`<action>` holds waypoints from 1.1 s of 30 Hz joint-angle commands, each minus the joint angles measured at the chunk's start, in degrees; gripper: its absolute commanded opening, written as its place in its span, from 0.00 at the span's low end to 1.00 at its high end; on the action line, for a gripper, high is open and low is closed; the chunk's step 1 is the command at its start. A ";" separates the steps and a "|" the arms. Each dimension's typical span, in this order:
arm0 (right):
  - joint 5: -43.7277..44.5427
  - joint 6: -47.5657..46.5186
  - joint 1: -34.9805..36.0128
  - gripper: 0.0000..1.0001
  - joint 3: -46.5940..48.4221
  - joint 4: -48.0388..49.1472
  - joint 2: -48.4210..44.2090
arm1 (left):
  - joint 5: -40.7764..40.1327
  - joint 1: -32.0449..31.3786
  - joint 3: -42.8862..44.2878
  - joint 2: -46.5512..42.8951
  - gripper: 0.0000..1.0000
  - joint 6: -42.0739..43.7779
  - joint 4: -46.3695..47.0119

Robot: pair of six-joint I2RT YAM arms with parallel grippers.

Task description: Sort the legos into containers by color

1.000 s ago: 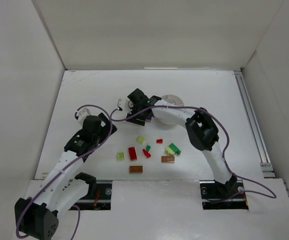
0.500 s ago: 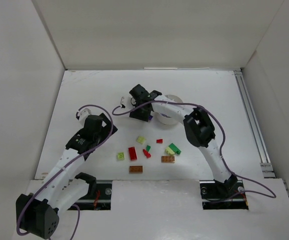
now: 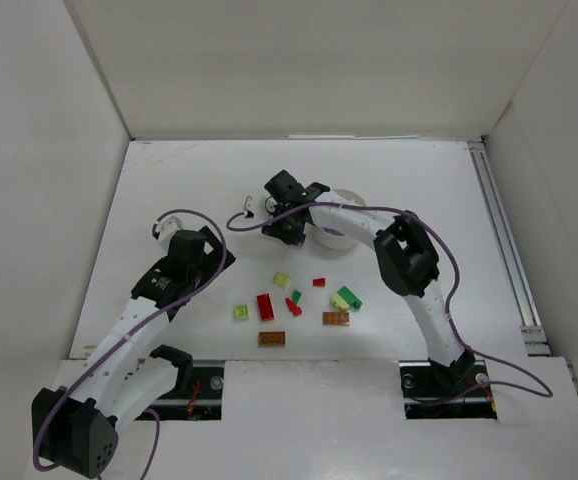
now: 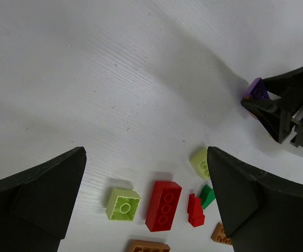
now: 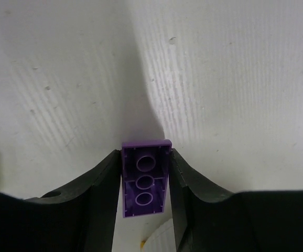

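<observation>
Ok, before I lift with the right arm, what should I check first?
1. Grip on purple brick: ok, both right gripper fingers touch its long sides.
2. Brick off the table: cannot tell.
3. The dish close by: ok, beside the right gripper.
4. Target compartment free: cannot tell, right arm hides it.
5. The left gripper open, apart from the right arm: ok.
</observation>
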 commanded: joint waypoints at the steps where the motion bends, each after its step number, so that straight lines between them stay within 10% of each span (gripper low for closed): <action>1: -6.90 2.67 -0.15 0.24 -2.60 6.38 -9.67 | 0.06 0.28 1.51 -1.33 0.99 -0.05 0.39; 13: 8.73 21.03 -2.69 0.22 -35.12 31.89 -38.33 | 3.05 0.28 0.46 -0.81 0.99 2.06 3.37; 33: 19.63 21.75 -3.23 0.25 -40.76 34.70 -37.63 | 4.19 0.28 -0.07 -0.81 0.99 2.58 4.43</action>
